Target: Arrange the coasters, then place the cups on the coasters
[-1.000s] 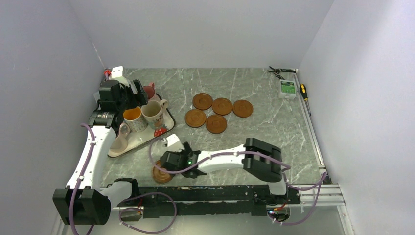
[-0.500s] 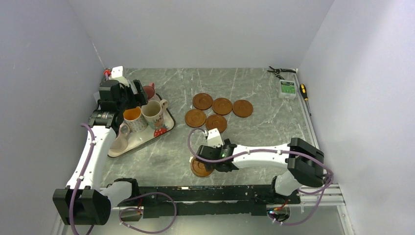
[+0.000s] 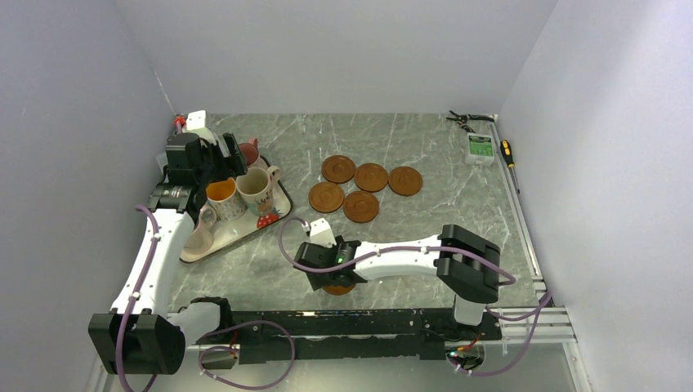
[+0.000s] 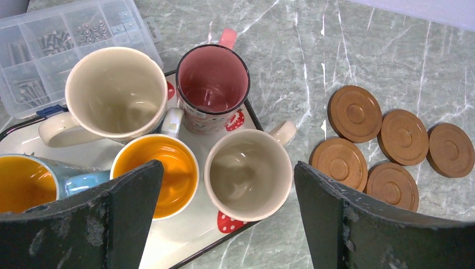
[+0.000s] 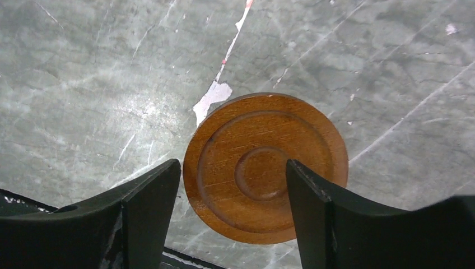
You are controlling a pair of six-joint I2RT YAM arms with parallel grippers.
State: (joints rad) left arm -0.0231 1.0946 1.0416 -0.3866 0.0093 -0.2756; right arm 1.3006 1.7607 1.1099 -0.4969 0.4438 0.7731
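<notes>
My right gripper (image 5: 232, 165) has its jaws partly apart, straddling a round brown wooden coaster with ring grooves (image 5: 266, 168). One finger (image 5: 336, 224) overlaps the disc's edge, and I cannot tell whether the jaws press it or only stand over it. That coaster lies flat on the grey-green marbled table (image 5: 84, 84), close to the black rail (image 3: 384, 320) at the near edge. My left gripper (image 4: 227, 168) is spread wide and holds nothing, hanging above the white strawberry-print tray (image 4: 190, 241) at the left. On the tray I count six handled ceramic mugs (image 4: 249, 174), upright and packed close. Five more brown wooden coasters (image 4: 353, 112) sit clustered on the table right of the tray, well apart from the lone one.
</notes>
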